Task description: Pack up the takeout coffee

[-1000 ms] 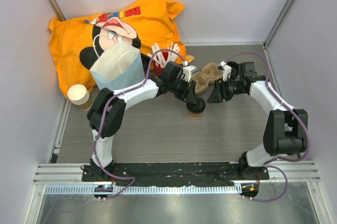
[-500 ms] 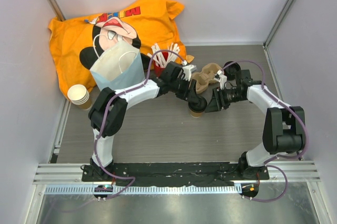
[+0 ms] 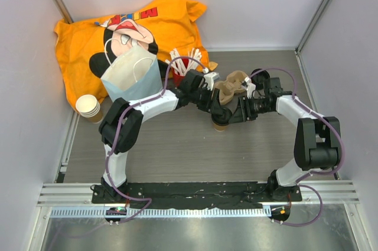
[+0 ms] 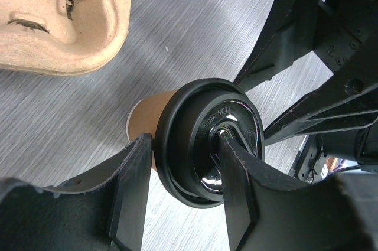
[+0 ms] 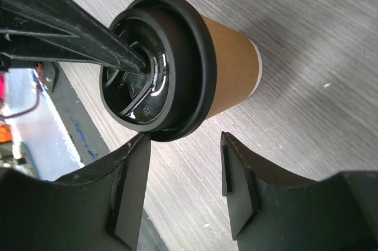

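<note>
The takeout coffee [image 3: 220,123], a brown paper cup with a black lid, is mid-table in front of the pulp cup carrier [image 3: 233,82]. My left gripper [image 3: 216,111] is shut on its lid [image 4: 204,139]: one finger is outside the rim and the other in the lid's centre recess. My right gripper [image 3: 237,113] is open right beside the cup. In the right wrist view the cup [image 5: 227,62] lies just beyond the open gripper [image 5: 183,144], with one fingertip close to the lid's rim. I cannot tell whether the cup rests on the table.
A paper bag with handles [image 3: 133,74] stands open at the left on an orange printed cloth [image 3: 118,26]. A red cup of white sticks [image 3: 180,62] is behind my left arm. A stack of lidless cups [image 3: 88,107] is at the far left. The carrier's corner shows in the left wrist view [image 4: 59,15].
My right gripper has moved slightly toward the front and now sits right beside the coffee. My left gripper still holds the lid, and the cup has barely shifted.
</note>
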